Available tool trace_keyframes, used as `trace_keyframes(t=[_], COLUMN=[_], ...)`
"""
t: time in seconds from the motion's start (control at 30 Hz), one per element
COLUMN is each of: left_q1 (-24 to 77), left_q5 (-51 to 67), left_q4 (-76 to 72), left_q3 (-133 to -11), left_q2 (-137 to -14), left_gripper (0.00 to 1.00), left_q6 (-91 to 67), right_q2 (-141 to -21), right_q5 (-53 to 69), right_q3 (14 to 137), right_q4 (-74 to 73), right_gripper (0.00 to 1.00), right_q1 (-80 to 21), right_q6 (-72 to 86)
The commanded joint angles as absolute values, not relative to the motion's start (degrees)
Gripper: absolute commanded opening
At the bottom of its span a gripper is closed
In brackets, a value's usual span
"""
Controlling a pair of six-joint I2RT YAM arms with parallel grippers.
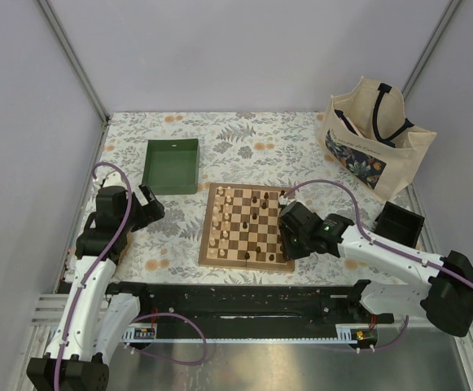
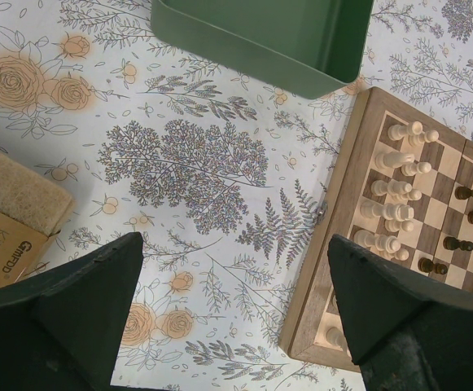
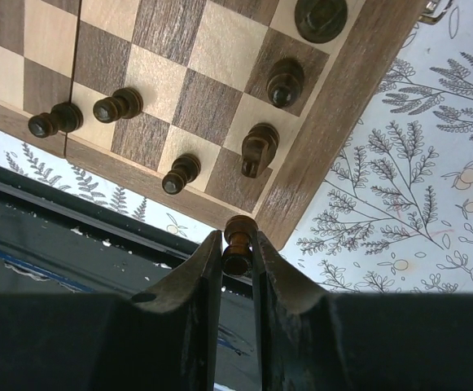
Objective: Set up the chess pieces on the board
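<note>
The right gripper (image 3: 238, 254) is clenched on a small dark brown turned wooden chess piece (image 3: 238, 230), held at the near right corner of the square checkered wooden chessboard (image 3: 334, 122). Other dark pieces (image 3: 118, 104) stand on nearby squares. The left gripper (image 2: 236, 318) hangs with its jaws spread wide over the floral tablecloth (image 2: 187, 163), beside the board's row of pale cream pieces (image 2: 395, 187) and near a green rectangular tray (image 2: 252, 41).

Bare cloth (image 2: 203, 163) left of the board (image 3: 334, 138); dark pieces (image 3: 259, 151) along its right edge.
</note>
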State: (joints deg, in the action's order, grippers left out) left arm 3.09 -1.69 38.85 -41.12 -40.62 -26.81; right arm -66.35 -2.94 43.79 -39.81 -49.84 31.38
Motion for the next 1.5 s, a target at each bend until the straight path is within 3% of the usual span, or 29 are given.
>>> trace_keyframes(t=[0.0,1.23,1.47], left_q1=[2.8,2.8,2.8], left_q5=[-1.0,-0.9,-0.9], left_q4=[35.9,35.9,35.9], left_q3=[-42.1,-41.9,-42.0], left_q2=[-40.6,-40.6,-40.6], left_gripper=[0.99,0.99,0.99], left_q6=[-26.5,-26.5,-26.5], right_q2=[-68.0,-72.1,-71.7], right_q5=[-4.2,-7.8,-7.4], right_q3=[43.5,40.8,40.5], right_q4=[-37.0,-30.3,-30.5], right_gripper=[0.20,0.25,0.30], right_q1=[-51.2,-53.1,-53.1], right_q6=[31.8,34.6,34.6])
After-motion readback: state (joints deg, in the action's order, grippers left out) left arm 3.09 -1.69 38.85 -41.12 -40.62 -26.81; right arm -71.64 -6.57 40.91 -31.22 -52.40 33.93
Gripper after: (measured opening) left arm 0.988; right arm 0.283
